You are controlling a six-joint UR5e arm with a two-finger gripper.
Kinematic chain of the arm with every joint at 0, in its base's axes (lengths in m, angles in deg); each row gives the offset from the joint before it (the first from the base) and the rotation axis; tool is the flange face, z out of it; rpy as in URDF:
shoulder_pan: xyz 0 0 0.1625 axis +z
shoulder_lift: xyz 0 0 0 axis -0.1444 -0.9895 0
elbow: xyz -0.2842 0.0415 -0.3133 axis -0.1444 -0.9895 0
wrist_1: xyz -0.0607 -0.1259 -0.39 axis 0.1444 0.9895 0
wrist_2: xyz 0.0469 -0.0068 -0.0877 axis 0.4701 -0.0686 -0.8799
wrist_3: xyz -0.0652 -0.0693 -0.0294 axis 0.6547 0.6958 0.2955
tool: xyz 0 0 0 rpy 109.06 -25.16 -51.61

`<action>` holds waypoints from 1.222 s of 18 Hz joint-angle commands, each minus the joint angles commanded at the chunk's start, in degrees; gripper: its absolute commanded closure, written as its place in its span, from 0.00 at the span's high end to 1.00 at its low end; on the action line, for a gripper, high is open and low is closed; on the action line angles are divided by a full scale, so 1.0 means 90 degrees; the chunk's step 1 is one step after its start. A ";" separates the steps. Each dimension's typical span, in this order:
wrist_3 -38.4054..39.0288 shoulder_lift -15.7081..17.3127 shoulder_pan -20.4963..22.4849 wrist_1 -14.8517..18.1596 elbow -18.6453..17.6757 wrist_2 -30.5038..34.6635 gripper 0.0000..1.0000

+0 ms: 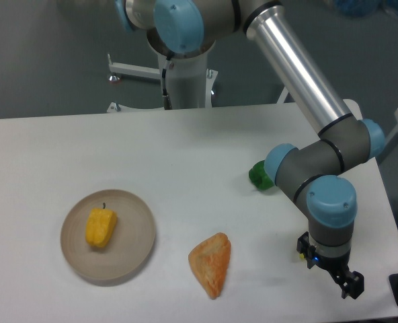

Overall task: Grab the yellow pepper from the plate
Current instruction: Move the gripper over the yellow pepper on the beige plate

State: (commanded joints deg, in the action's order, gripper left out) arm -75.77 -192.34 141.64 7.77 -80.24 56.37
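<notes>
On the left of the counter (185, 141) sits the plate (133, 254), and the pepper (100, 227) lies on it a little left of centre, on its side, with the short dark stem pointing away toward the back rim. Judging by its look, it is a small toy: probably light, fairly stiff or only slightly yielding, with a smooth skin that could slip if pinched on a curved shoulder. The blocky body offers two flatter long flanks, so the safest hold would seem to be across the middle of the body, fingers on the left and right sides, well clear of the stem and high enough not to scrape the dish. The plate is shallow, so its rim should not get in the way, though a hard push might slide the dish on the counter. Far off at the right front edge hangs the claw (351, 286), pointing down, well apart from the plate; it holds nothing that can be seen and touches nothing, and though it is small and dark here, its fingers stand wide open. Between it and the plate lies an orange wedge-shaped piece (212, 262), and a green thing (259, 176) shows partly behind the arm (300, 74).
</notes>
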 joint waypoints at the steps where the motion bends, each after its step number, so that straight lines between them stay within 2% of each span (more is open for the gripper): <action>1: 0.0029 0.0029 -0.0019 0.0000 -0.0049 0.0000 1.00; 5: 0.0273 0.0282 -0.0107 0.0029 -0.0263 0.0029 1.00; 7: 0.0478 0.0575 -0.0175 0.0068 -0.0614 -0.0019 1.00; 10: 0.0810 0.1180 -0.0312 0.0117 -0.1365 -0.0039 1.00; 12: 0.1150 0.1570 -0.0449 0.0331 -0.1766 -0.0039 1.00; 14: 0.1784 0.1913 -0.0653 0.0594 -0.2011 -0.0039 1.00; 17: 0.2828 0.2236 -0.1024 0.0966 -0.2236 -0.0146 1.00; 22: 0.4773 0.2694 -0.1562 0.1104 -0.2792 -0.0790 1.00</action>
State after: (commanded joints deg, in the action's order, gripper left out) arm -32.82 -168.09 127.58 17.71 -105.36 49.27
